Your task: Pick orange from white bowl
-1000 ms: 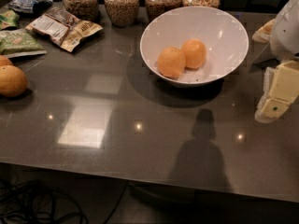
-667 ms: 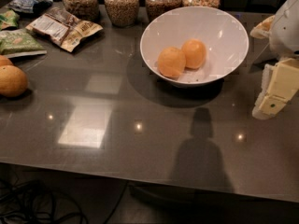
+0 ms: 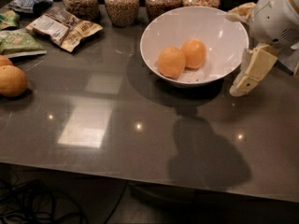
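Observation:
The white bowl [image 3: 224,36] stands on the dark table at the back right. Two fruits lie side by side in it. The orange [image 3: 171,62] is the paler, slightly larger one on the left; a smaller, brighter orange fruit [image 3: 194,53] touches it on the right. My gripper [image 3: 249,73] hangs at the right, just outside the bowl's right rim, above the table and apart from the fruit. It holds nothing that I can see. The arm's white body [image 3: 275,15] is above it.
Several glass jars of grains [image 3: 122,3] line the back edge behind the bowl. Snack packets [image 3: 63,28] and green bags [image 3: 18,43] lie at the back left. Another orange fruit [image 3: 11,80] sits at the left edge. The table's front edge [image 3: 140,171] runs across below.
My gripper has moved left and a little away from the camera, closer to the bowl's right rim. The bowl and both fruits have not moved.

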Controlling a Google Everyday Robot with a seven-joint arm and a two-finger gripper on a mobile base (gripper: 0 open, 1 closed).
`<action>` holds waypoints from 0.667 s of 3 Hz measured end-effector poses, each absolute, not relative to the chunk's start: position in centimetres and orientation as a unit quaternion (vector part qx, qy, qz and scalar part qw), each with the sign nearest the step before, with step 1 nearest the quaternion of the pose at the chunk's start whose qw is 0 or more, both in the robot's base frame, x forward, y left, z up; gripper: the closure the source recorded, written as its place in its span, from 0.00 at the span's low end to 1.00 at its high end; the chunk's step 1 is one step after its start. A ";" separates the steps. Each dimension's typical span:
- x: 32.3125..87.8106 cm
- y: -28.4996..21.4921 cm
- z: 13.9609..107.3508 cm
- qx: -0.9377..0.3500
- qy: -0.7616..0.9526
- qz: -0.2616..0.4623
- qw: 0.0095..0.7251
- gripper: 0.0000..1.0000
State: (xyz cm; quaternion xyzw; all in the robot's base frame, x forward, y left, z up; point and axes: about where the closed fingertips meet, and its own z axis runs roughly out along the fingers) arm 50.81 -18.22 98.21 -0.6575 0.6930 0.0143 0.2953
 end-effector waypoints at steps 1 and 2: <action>54.1 -15.5 99.0 -0.694 0.637 0.036 0.333 0.00; 57.9 -13.0 100.5 -0.715 0.592 0.052 0.370 0.00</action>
